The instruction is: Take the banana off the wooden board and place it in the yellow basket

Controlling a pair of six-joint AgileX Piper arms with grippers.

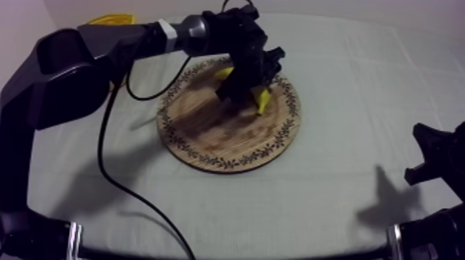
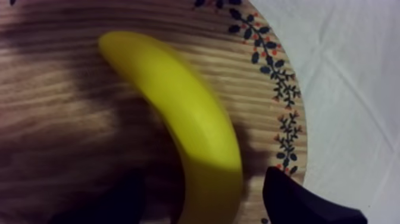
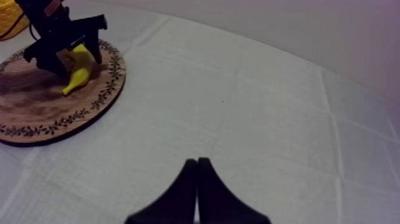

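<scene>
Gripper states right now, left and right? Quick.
Left gripper: open, jaws either side of the banana, not closed on it.
Right gripper: closed, holding nothing.

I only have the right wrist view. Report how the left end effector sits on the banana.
Observer: In the left wrist view, the left end effector is open, with its fingers straddling the banana.
Operator: Give me the banana's lie.
Observer: It lies on the board, close to the patterned rim, and is not lifted.
Operator: Now place the basket.
Observer: In the top view, the basket sits at the far left, behind the left arm.
</scene>
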